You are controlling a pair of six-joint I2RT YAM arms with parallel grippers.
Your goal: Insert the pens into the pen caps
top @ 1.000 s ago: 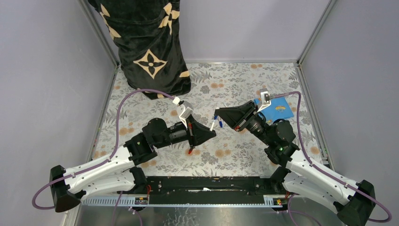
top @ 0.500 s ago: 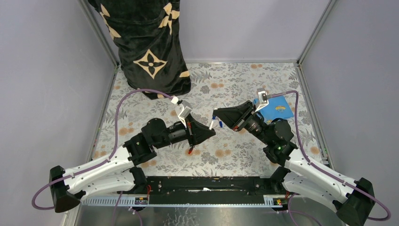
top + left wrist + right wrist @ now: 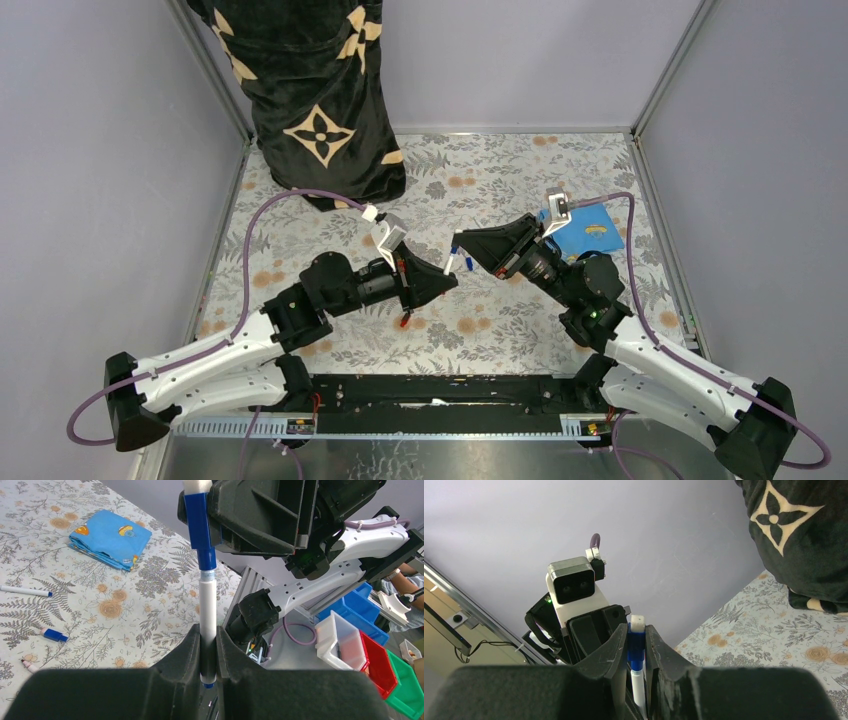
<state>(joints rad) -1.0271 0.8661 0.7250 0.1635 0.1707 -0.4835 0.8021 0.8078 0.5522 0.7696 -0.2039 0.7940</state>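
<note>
My left gripper (image 3: 207, 652) is shut on a white pen (image 3: 207, 615), held by its lower barrel and pointing up at the right gripper. My right gripper (image 3: 636, 647) is shut on a blue pen cap (image 3: 636, 645). The pen's front end sits in the mouth of this cap (image 3: 200, 525), so its tip is hidden. In the top view the two grippers meet nose to nose above the mat, with the pen (image 3: 452, 263) bridging them. A second pen (image 3: 25, 591) with a blue tip lies on the mat, and another blue cap (image 3: 54, 635) lies near it.
A folded blue cloth (image 3: 590, 230) lies at the mat's right side. A small red-tipped piece (image 3: 404, 320) lies beside the left arm. A black patterned garment (image 3: 310, 90) hangs over the back left corner. Coloured bins (image 3: 370, 650) stand off the table.
The right gripper with the cap moved slightly left toward the left gripper's pen over the first half second. Nothing has moved since.
</note>
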